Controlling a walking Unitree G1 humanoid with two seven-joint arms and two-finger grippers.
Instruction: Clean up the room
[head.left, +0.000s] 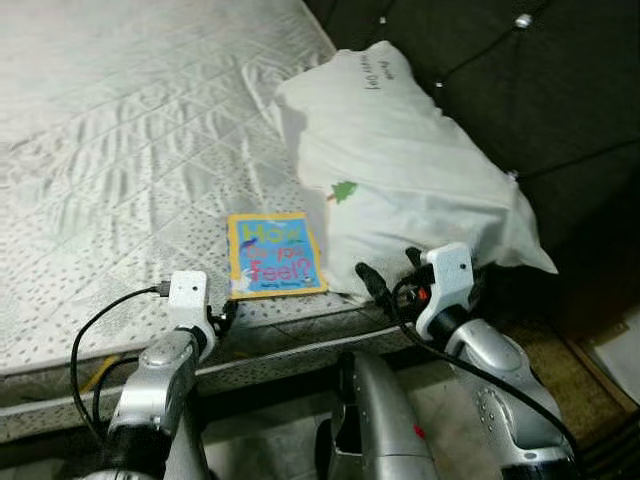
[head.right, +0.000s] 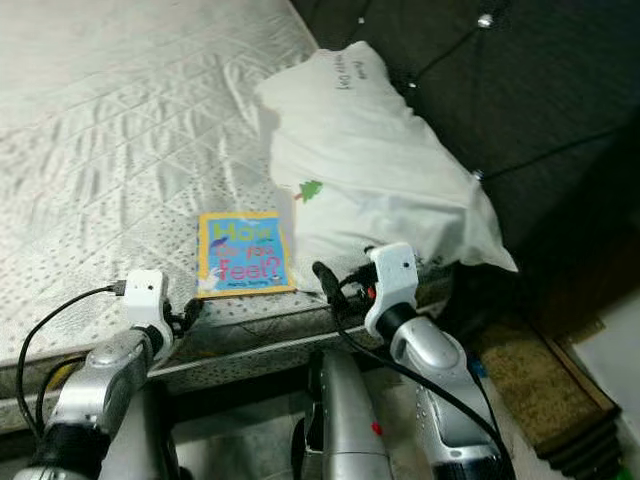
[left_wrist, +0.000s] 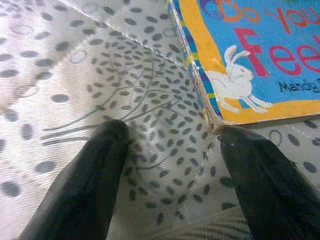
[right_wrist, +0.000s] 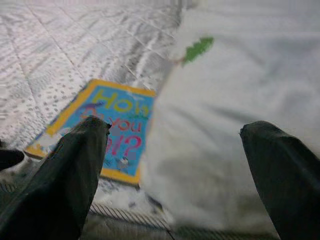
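The left gripper (left_wrist: 172, 145), fingers spread apart, sits right at the near-left corner of the book (head.left: 274, 253), which runs lengthwise toward 12 o'clock, while the right gripper (right_wrist: 175, 135), also spread, faces the pillow (head.left: 400, 160).

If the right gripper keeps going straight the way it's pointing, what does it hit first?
Most likely the white pillow. The right gripper is open and aimed at the pillow's near end on the mattress; the book lies off to one side.
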